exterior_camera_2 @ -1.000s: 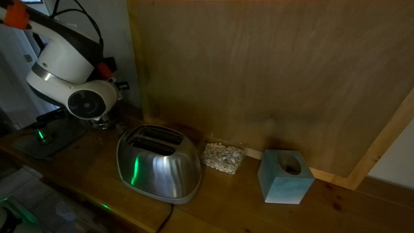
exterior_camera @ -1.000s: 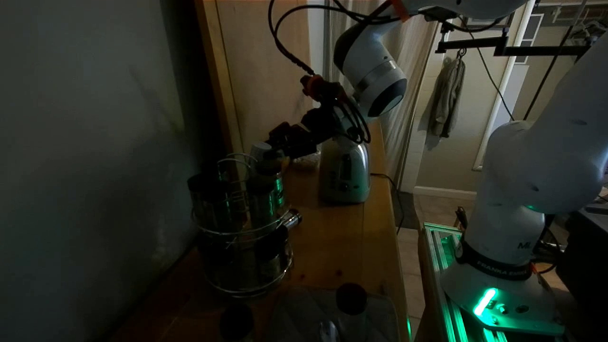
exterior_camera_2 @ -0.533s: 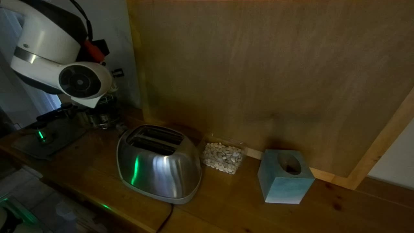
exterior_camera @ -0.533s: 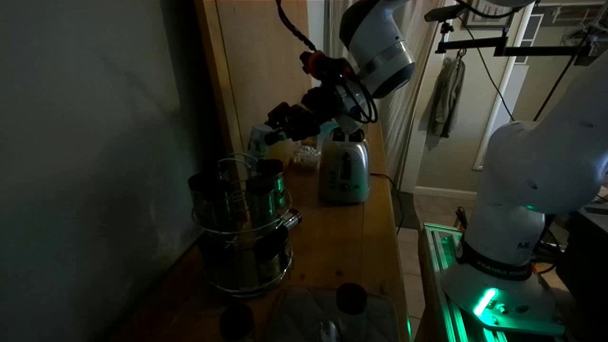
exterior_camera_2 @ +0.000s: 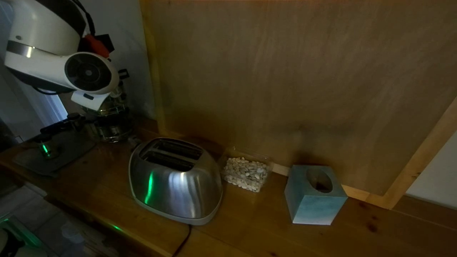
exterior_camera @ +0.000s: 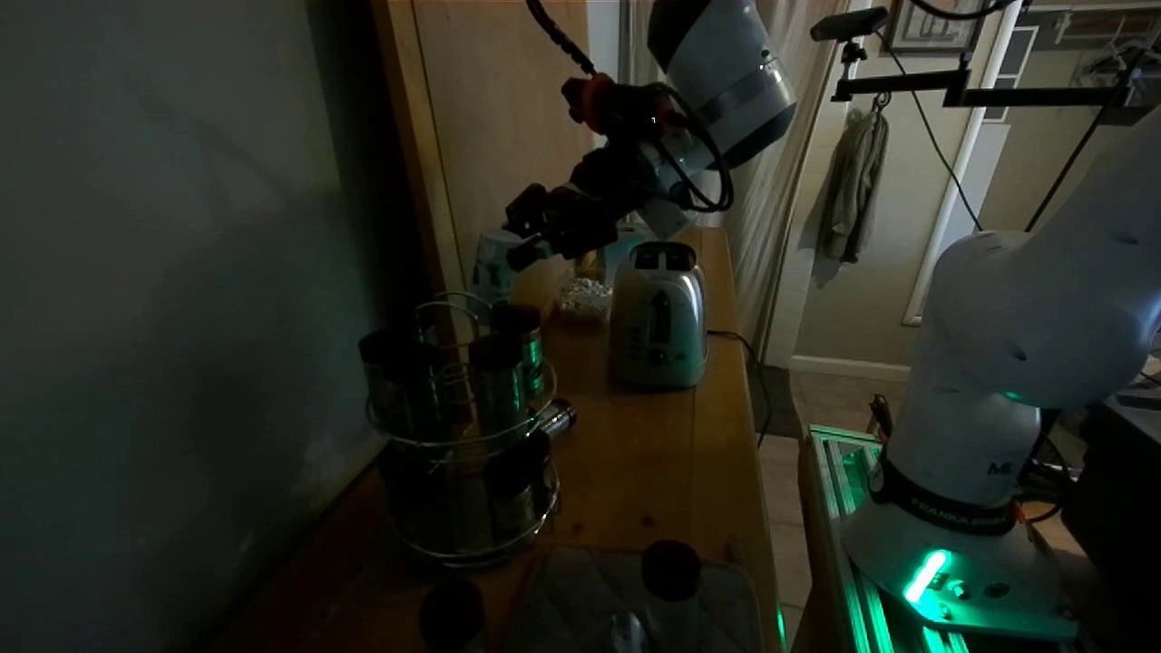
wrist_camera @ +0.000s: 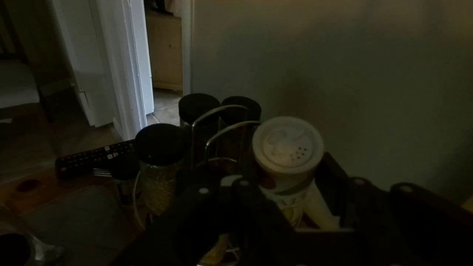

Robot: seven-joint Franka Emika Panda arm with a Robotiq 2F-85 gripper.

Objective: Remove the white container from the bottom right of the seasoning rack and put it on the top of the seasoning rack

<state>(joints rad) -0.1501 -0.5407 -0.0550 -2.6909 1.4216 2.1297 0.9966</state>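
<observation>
White container [wrist_camera: 288, 146] is clamped between my jaws rn, right of the wire handle [wrist_camera: 236, 125] on the seasoning rack [exterior_camera: 453, 444] in wrist view.

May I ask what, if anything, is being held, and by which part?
The gripper appears to hold the white container by the sides of its upper part, near the perforated lid; the exact contact is too dark to see.

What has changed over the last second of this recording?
The gripper has risen, and the white container has come up with it, so both sit higher in an exterior view. It looks held throughout; no new grasp or release shows. The seasoning rack, toaster and blue box stayed put.
</observation>
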